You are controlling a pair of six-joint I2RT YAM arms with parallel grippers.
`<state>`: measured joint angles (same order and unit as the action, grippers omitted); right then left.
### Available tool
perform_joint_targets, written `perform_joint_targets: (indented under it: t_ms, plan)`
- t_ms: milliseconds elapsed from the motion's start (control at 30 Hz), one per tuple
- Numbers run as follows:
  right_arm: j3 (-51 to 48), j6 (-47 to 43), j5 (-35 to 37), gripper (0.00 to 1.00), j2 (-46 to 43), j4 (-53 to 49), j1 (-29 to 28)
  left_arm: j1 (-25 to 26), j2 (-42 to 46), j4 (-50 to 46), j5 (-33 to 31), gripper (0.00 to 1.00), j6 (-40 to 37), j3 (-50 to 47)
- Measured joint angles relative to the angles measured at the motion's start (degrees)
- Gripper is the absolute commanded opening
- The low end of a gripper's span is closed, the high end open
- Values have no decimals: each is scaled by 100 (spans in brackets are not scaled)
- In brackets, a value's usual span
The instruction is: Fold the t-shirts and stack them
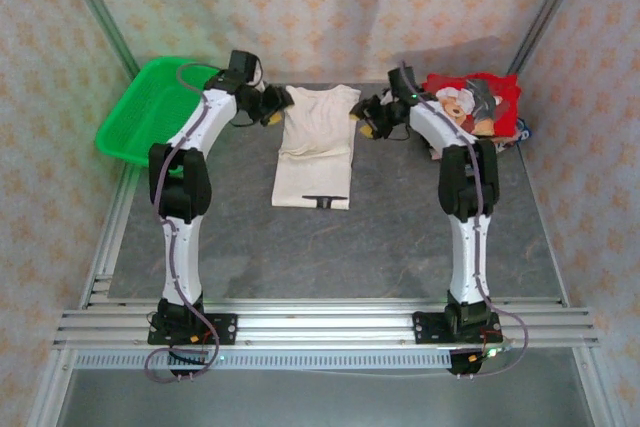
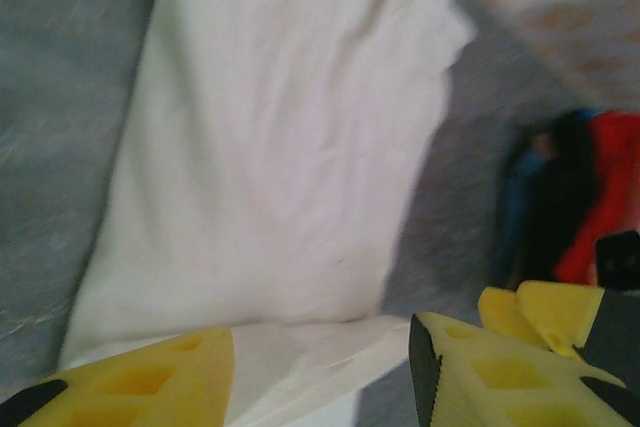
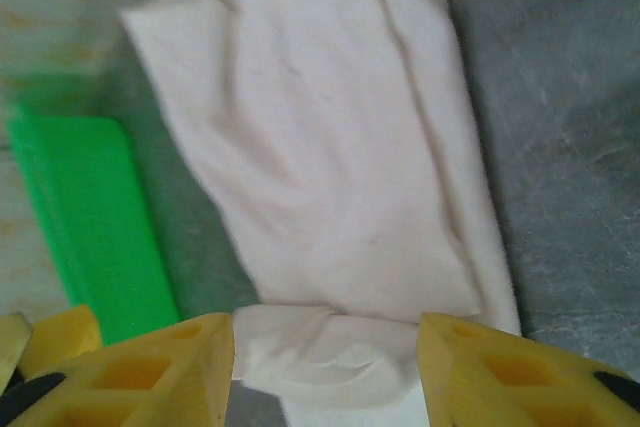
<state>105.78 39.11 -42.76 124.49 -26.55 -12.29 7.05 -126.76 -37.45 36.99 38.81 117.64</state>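
The off-white t-shirt lies flat at the back middle of the table, its sides folded in to a long strip with the hem toward me. My left gripper is at its far left corner and my right gripper at its far right corner. Seen from the left wrist, the left gripper is open, yellow fingers apart over the shirt. The right gripper is open too, just above a folded-over edge of the shirt. A red teddy-bear shirt tops a folded pile at the back right.
The green mesh basket stands at the back left, its rim over the table's edge, and its green wall is close beside the shirt. The folded pile's red cloth lies to the right of the shirt. Patterned walls enclose the table.
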Motion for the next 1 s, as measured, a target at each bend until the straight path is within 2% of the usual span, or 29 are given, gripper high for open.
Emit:
perform_joint_targets:
  t_ms: [100, 233, 333, 433, 500, 567, 700, 833, 1000]
  plan:
    - [-549, 94, 57, 45, -918, 378, 72, -85, 420, 103, 52, 53, 223, -175]
    - [-1543, 315, -15, 22, -2081, 914, 11, -142, 1314, 166, 68, 50, 184, -1150]
    - [-2380, 415, -50, 10, -2505, 1259, -208, -140, 2068, 52, 33, 33, -2, -2190]
    - [-3069, 553, -81, 2, -2382, 1534, -546, -107, 2594, 39, 4, 19, -177, -3268]
    - [-3407, 686, -103, 0, -2146, 1707, -765, -39, 2612, 28, -4, 10, -291, -3733]
    - [-3501, 774, -116, 0, -1843, 1818, -894, 70, 2500, 22, -17, 6, -308, -4024]
    - [-3427, 907, -122, 0, -1309, 2100, -938, 363, 2039, 70, -37, 4, -330, -4118]
    - [-3101, 999, -120, 0, -841, 2234, -938, 470, 1449, 68, -66, 4, -326, -3838]
    - [-2498, 1095, -114, 0, -334, 2312, -938, 446, 612, 66, -278, 4, -278, -2949]
